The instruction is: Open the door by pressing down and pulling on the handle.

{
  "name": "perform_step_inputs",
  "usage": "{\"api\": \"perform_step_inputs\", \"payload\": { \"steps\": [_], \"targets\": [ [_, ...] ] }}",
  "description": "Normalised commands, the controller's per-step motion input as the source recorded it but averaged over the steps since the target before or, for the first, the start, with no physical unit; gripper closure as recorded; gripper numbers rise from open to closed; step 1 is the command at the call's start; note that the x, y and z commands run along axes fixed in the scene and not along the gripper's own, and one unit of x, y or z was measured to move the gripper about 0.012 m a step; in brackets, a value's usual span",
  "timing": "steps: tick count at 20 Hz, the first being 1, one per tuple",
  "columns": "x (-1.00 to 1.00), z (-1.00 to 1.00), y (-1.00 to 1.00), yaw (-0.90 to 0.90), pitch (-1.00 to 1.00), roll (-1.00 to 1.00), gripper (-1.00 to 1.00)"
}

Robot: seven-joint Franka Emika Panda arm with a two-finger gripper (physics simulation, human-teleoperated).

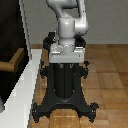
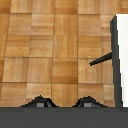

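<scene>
- The door (image 1: 10, 50) is a tall dark panel in a white frame (image 1: 31, 75), standing well off to one side of the gripper. It looks rigid and probably swings heavily on its hinges, so I judge a steady pull better than a jerk.
- The handle (image 1: 13, 61) is a short tan lever sticking out from the door, apart from the gripper, with nothing touching it. It looks stiff and smooth, perhaps slippery; the free end gives the most leverage for pressing down.
- The gripper (image 2: 62, 103) shows only two dark fingertips (image 2: 39, 103) over the wooden floor (image 2: 50, 45), spread apart and holding nothing.
</scene>
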Motion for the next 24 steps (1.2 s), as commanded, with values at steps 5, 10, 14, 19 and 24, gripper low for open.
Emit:
{"api": "perform_step_inputs", "payload": {
  "steps": [5,10,14,19,24],
  "targets": [
    [0.0,0.0,0.0,0.0,0.0,0.0,-1.0],
    [0.0,0.2,0.0,0.0,0.0,0.0,-1.0],
    [0.0,1.0,0.0,0.0,0.0,0.0,-1.0],
    [0.0,0.8,0.0,0.0,0.0,0.0,-1.0],
    [0.0,0.6,0.0,0.0,0.0,0.0,-1.0]
  ]
}}
